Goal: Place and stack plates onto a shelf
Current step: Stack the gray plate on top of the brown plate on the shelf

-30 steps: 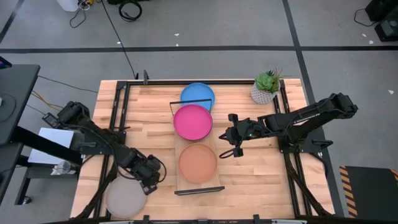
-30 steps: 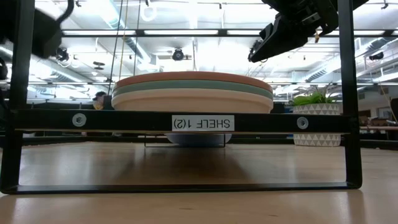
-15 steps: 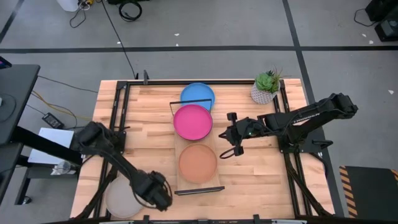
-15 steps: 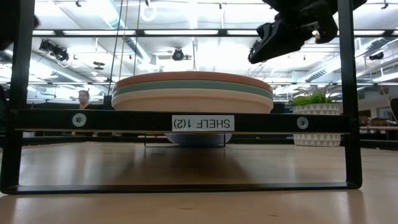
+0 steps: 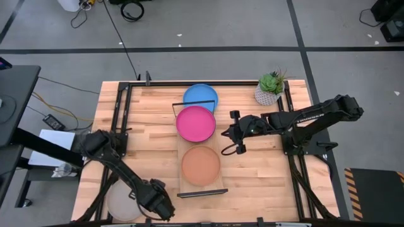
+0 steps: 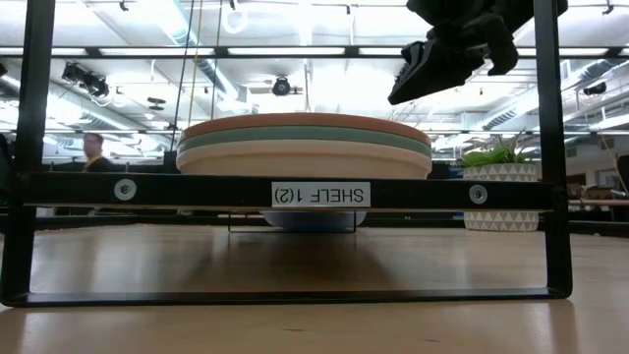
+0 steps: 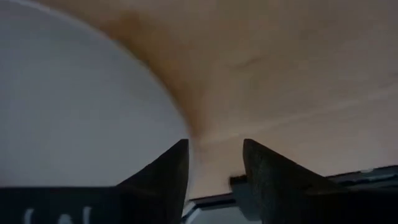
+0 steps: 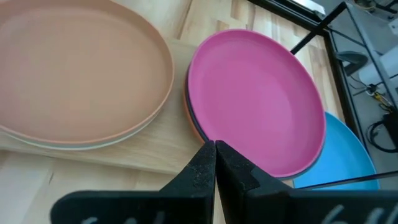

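The pale-wood shelf (image 5: 201, 146) lies down the table's middle. A stack with an orange plate (image 5: 201, 165) on top sits on its near half; the low view shows the stack's layers (image 6: 305, 147). A pink plate (image 5: 195, 123) tops a second stack on the far half. A blue plate (image 5: 202, 96) lies at the shelf's far end. A grey plate (image 5: 122, 202) lies flat at the table's near left corner. My left gripper (image 5: 159, 205) is open at this plate's right rim (image 7: 184, 134). My right gripper (image 5: 227, 135) is shut and empty, raised to the right of the pink plate (image 8: 255, 99). My left gripper has one finger (image 7: 168, 171) over the grey plate's right rim and the other (image 7: 267, 177) over bare wood beside it. I cannot tell whether either finger touches the plate.
A white plant pot (image 5: 269, 89) stands at the far right corner. Black frame rails (image 5: 120, 126) run along the table's left and right sides. The shelf's black wire end frame (image 6: 295, 192) fills the low view. A person (image 6: 93, 147) shows in the room behind.
My left gripper has gone toward the table's near edge, along the right side of the grey plate, and now stands at its rim. My right gripper has drifted a little toward the far edge, still shut. The plates have not moved.
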Action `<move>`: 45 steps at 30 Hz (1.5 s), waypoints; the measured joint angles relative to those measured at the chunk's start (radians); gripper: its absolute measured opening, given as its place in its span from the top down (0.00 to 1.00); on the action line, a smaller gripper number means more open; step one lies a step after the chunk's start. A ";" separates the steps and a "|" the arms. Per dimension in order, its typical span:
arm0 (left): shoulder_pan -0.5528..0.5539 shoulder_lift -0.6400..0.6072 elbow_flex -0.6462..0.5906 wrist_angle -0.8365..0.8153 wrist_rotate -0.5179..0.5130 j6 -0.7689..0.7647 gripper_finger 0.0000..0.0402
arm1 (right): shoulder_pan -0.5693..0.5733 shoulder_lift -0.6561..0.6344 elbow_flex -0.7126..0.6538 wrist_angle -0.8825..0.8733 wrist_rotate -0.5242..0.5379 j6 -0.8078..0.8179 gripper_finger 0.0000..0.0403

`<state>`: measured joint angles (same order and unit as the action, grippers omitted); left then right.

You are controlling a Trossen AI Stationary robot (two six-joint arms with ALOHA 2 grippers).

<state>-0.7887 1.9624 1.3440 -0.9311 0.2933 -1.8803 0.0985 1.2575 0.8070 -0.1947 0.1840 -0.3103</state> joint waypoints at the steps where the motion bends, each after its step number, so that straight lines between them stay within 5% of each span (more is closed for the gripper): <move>1: -0.003 0.013 0.000 0.015 0.003 0.000 0.60 | -0.002 0.000 0.000 0.000 -0.007 0.000 0.96; 11: -0.016 0.051 -0.003 -0.018 0.060 0.009 0.70 | -0.005 0.000 0.001 0.017 -0.030 -0.004 0.96; 18: -0.013 0.044 -0.003 -0.018 0.076 0.063 0.96 | -0.005 0.000 0.000 0.022 -0.031 -0.007 0.96; 28: -0.006 -0.152 -0.002 -0.024 -0.143 0.166 0.97 | -0.005 0.000 0.000 0.021 -0.025 -0.004 0.96; 45: 0.022 -0.283 0.057 -0.152 -0.341 1.320 0.97 | -0.005 0.000 0.001 0.022 -0.023 -0.004 0.96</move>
<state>-0.7666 1.6798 1.4011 -1.0828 -0.0474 -0.5606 0.0937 1.2573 0.8075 -0.1730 0.1607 -0.3145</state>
